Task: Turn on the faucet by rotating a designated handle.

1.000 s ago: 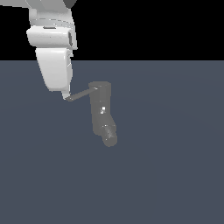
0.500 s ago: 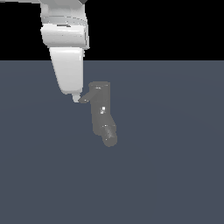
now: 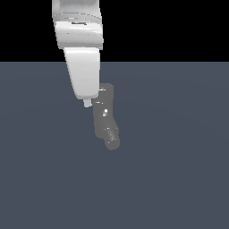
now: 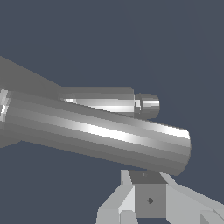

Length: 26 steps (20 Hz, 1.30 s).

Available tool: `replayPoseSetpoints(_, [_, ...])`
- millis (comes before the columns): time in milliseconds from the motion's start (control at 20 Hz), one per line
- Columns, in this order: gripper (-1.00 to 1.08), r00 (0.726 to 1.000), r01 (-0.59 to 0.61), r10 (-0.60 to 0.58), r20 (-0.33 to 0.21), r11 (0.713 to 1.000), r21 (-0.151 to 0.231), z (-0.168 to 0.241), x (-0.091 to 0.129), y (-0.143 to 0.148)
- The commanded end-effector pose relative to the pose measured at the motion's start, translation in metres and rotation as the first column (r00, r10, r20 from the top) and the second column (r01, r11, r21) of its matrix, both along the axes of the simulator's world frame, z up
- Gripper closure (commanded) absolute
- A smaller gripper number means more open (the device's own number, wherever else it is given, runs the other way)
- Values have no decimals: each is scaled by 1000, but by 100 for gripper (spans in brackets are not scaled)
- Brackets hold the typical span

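Observation:
The gray faucet (image 3: 103, 112) stands upright on the floor, with its short spout (image 3: 112, 136) angled at its lower end. My gripper (image 3: 87, 103) hangs from the white arm, its narrow tip right beside the column's top on the exterior view's left. The handle is mostly hidden behind the arm in the exterior view. In the wrist view the handle (image 4: 100, 131) is a thick shiny rod crossing the picture, just in front of my gripper (image 4: 148, 201). The spout (image 4: 118, 101) lies behind it. The jaws look closed together, holding nothing, and rest against the rod.
A flat dark blue-gray floor (image 3: 179, 179) surrounds the faucet. The white arm link (image 3: 82, 67) comes down from above the faucet's top.
The arm has moved toward the exterior view's right. The handle, which stuck out to the left a second ago, has swung in toward the column and is now covered by the arm.

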<state>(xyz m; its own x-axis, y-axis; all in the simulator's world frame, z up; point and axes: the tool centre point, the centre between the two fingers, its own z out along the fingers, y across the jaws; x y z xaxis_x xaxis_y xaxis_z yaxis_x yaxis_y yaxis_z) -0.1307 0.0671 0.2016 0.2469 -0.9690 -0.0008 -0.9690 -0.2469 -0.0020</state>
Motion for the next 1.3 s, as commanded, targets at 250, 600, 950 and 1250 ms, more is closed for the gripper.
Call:
replayPoseSetpoints(250, [108,1000,1,-1,0,1000,-1,0,8,-34])
replayPoseSetpoints(600, [108,1000,4,-4,-1,1000,-1,0,17,-73])
replayPoseSetpoints(950, [108,1000,7,-7,-2,1000,-1,0,27,-111])
replayPoseSetpoints(1250, [108,1000,-20,20,-2,1000,-1,0,39,-101])
